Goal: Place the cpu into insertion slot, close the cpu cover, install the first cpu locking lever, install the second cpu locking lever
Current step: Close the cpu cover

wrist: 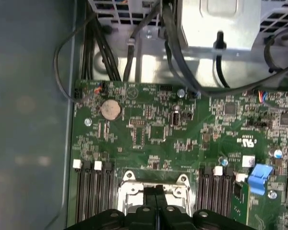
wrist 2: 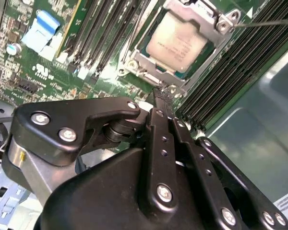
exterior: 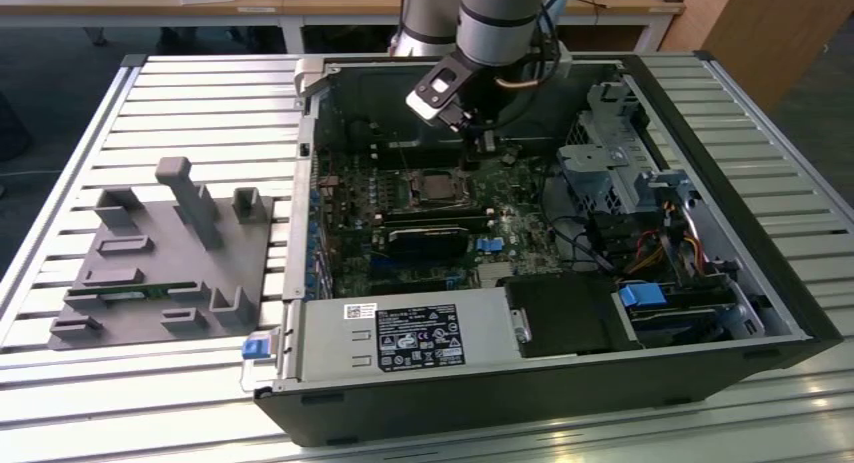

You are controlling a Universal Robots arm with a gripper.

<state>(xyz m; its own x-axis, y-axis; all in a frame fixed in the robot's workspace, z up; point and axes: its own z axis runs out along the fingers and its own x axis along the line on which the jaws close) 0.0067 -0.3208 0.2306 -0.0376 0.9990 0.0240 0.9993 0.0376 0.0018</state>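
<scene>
One arm: hung down into the open computer case (exterior: 781, 283), which lay on the slatted table (exterior: 200, 93).
Gripper: the gripper (wrist 2: 163, 92) had its two fingers pressed flat together, with nothing that I could see between them. The tips sat right at the edge of the cpu cover; whether they touched it I could not tell.
Cpu: the cpu (wrist 2: 180, 42) lay seated in the insertion slot (exterior: 433, 187), its dull silver top showing through the cover's window.
Cpu cover: the cpu cover (wrist 2: 143, 66) lay flat over the cpu and framed it on all sides.
Lever: a thin metal rod (wrist 2: 273, 21) ran out from one corner of the cpu cover, above the memory slots.
Memory slots: long black memory slots (wrist: 93, 191) flanked the insertion slot on both sides in the first wrist view.
Motherboard: the green motherboard (wrist: 158, 129) carried a coin battery (wrist: 110, 109), and a blue tab (wrist: 260, 175) stood just beside one bank of memory slots.
Cables: black cables (wrist: 173, 43) ran across the bare metal wall past the motherboard's edge.
Holder: a grey holder block (exterior: 167, 253) stood on the table at the exterior view's left, just beside the computer case.
</scene>
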